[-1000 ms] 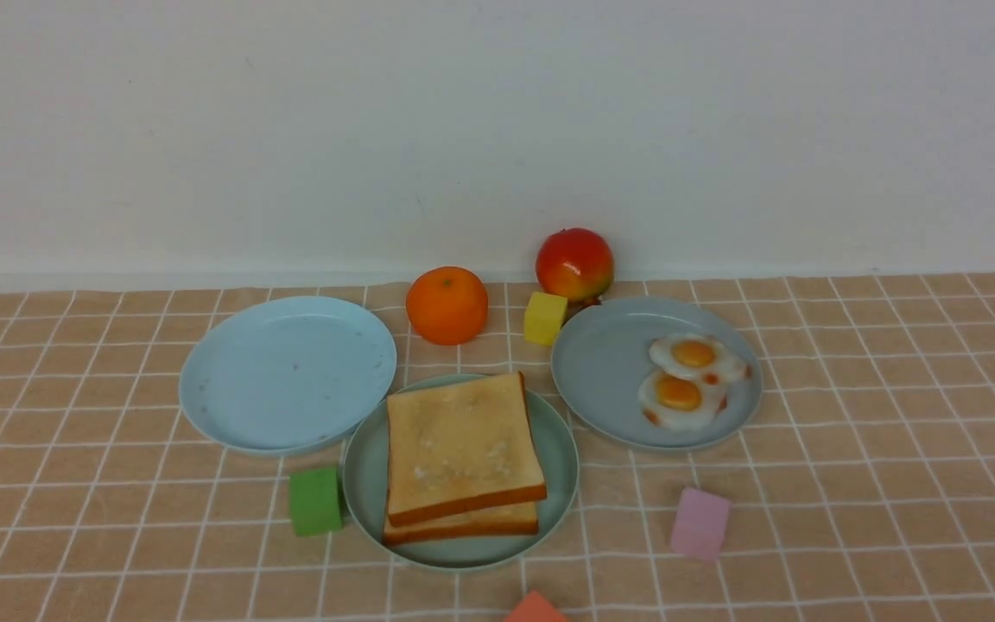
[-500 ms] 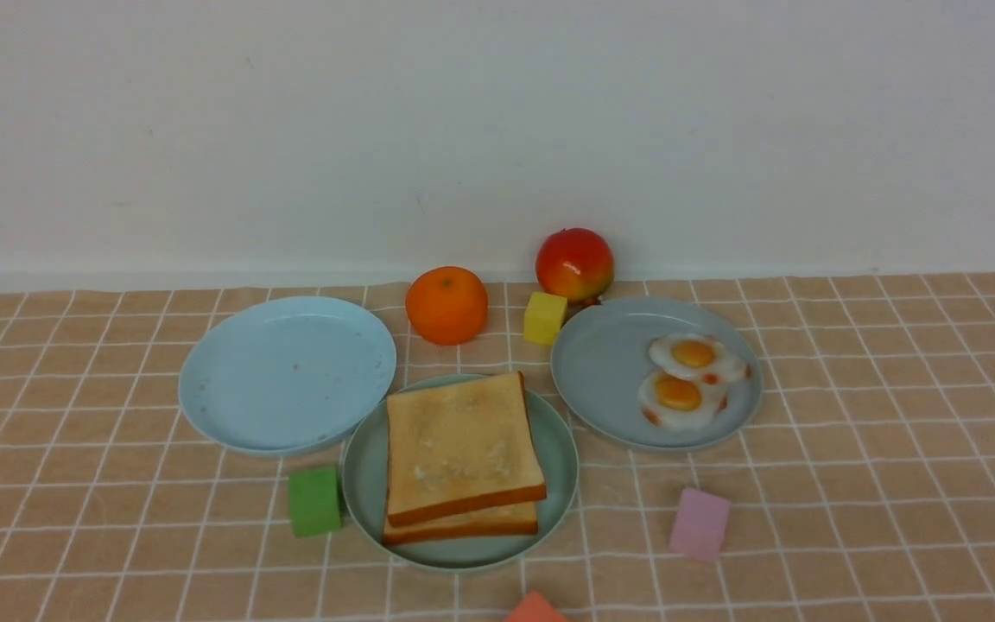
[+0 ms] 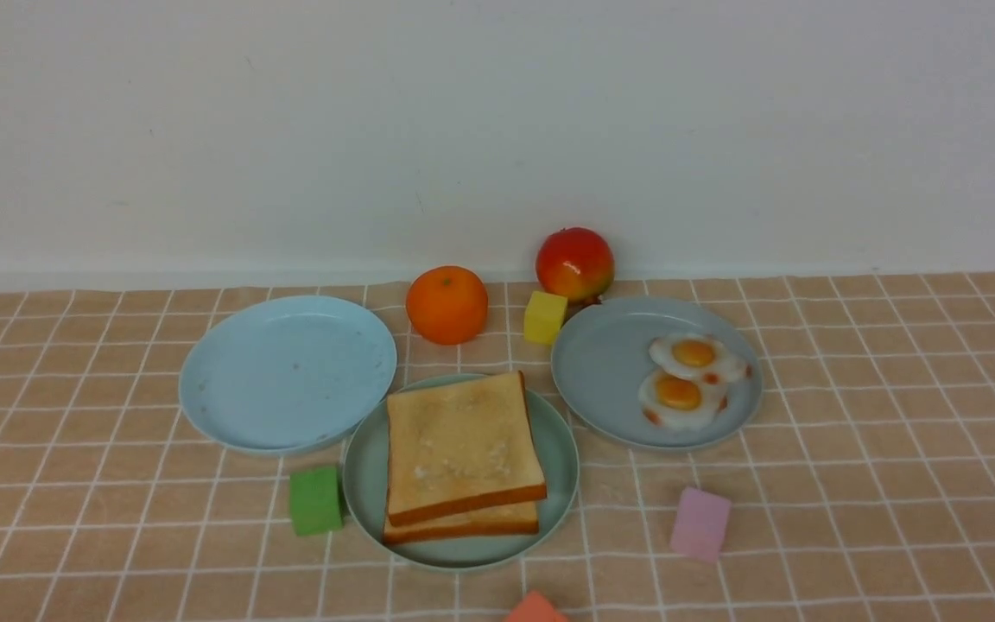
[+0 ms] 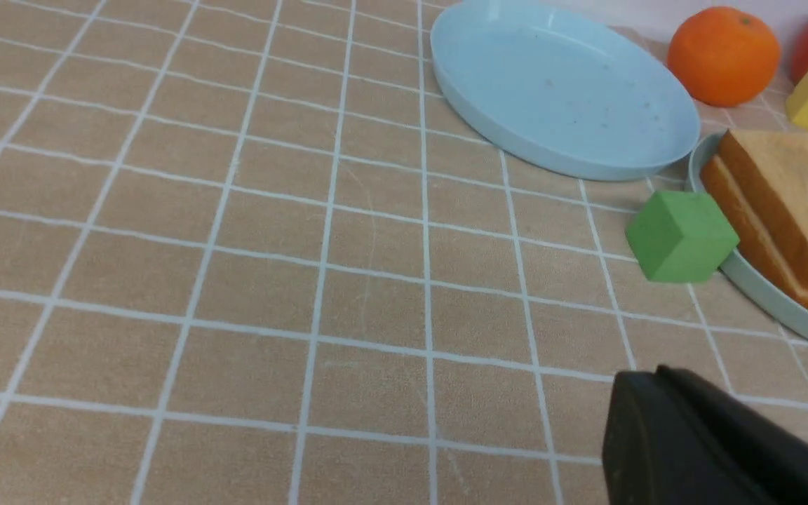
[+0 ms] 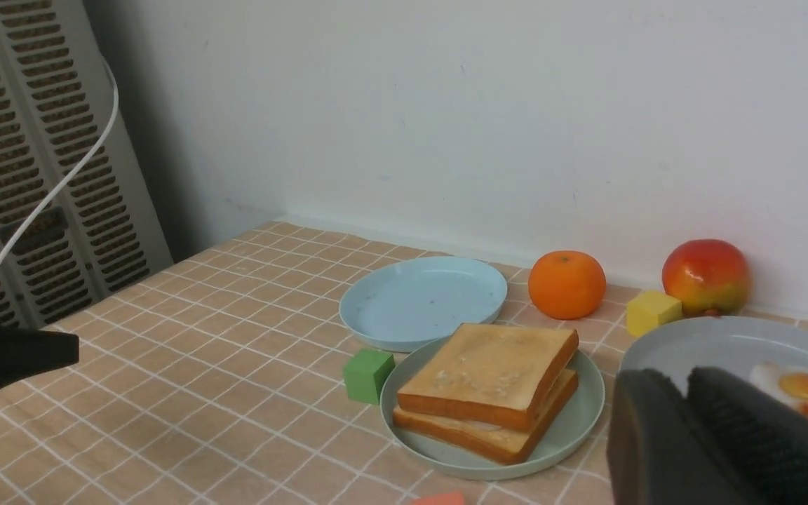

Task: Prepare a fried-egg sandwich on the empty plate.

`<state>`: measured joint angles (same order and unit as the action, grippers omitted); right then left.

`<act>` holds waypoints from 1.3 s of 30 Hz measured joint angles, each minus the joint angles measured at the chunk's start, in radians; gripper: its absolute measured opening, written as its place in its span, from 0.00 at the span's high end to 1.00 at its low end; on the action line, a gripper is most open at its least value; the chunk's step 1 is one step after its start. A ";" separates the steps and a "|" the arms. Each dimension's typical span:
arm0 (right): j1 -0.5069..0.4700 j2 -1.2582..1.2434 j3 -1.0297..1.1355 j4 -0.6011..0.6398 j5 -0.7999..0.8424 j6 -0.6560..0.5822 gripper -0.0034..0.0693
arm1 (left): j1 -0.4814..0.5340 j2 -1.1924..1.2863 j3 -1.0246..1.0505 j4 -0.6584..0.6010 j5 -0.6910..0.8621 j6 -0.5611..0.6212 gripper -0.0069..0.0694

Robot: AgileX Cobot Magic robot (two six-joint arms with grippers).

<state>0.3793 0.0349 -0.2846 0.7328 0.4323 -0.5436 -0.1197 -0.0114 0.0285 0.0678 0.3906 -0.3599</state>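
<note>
There are 3 plates, 2 toast slices, 2 fried eggs, 2 fruits and 4 blocks on the checked cloth (image 3: 895, 432). The toast (image 3: 461, 449) is stacked on the green plate (image 3: 560, 449), with no egg visible between the slices; both eggs (image 3: 686, 380) lie on the grey plate (image 3: 601, 363) at its 2 o'clock, and the blue plate (image 3: 286, 371) sits at its 10 o'clock. The left gripper (image 4: 663, 414) is clenched, holding nothing, low over bare cloth. The right gripper (image 5: 684, 393) shows a narrow gap between its jaws and grasps nothing. An orange (image 3: 446, 304), apple (image 3: 574, 263) and yellow block (image 3: 545, 318) stand at 12 o'clock; a green block (image 3: 316, 500) touches the rim at 9; a pink block (image 3: 700, 523) and red block (image 3: 534, 608) lie nearer.
</note>
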 joint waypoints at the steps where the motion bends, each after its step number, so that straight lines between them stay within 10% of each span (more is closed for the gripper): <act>1: 0.000 0.000 0.000 0.000 0.002 0.000 0.82 | 0.000 0.000 0.000 -0.001 0.000 -0.001 0.92; 39: -0.009 -0.003 0.000 -0.100 0.000 -0.002 0.76 | 0.000 0.000 0.000 -0.006 -0.007 -0.002 0.88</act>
<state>0.3701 0.0319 -0.2846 0.6326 0.4325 -0.5456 -0.1197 -0.0114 0.0285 0.0620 0.3831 -0.3617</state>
